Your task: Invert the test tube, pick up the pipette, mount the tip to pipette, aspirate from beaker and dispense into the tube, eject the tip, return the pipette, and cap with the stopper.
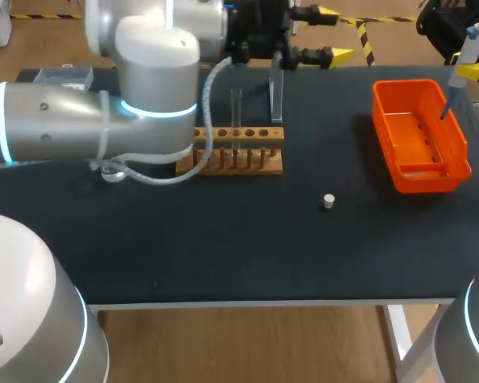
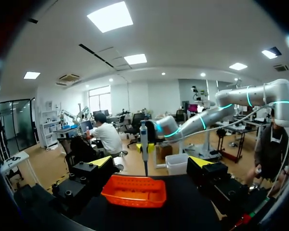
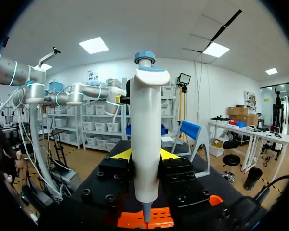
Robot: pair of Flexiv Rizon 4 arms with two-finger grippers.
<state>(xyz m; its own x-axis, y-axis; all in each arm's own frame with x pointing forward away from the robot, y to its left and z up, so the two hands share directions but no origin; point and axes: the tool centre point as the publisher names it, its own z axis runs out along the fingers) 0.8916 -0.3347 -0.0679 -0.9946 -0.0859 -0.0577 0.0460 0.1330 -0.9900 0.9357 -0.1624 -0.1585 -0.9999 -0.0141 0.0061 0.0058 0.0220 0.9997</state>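
Right pincer (image 3: pixel 144 155) is clamped on the pipette (image 3: pixel 145 110), held upright over the orange basket (image 1: pixel 457 153). Pickup is done. Left pincer (image 1: pixel 334 35) is wide and empty, hanging past the rack (image 1: pixel 231 159). A clear tube (image 1: pixel 236 112) stands upright in the rack, so the inversion is probably still to be done. The pipette nose looks bare, so tip mounting is likely still to come. The stopper (image 1: pixel 328 201) lies loose on the counter (image 1: pixel 223 255), well apart from the rack. Left to do: invert, tip, aspirate, dispense, eject, return, cap.
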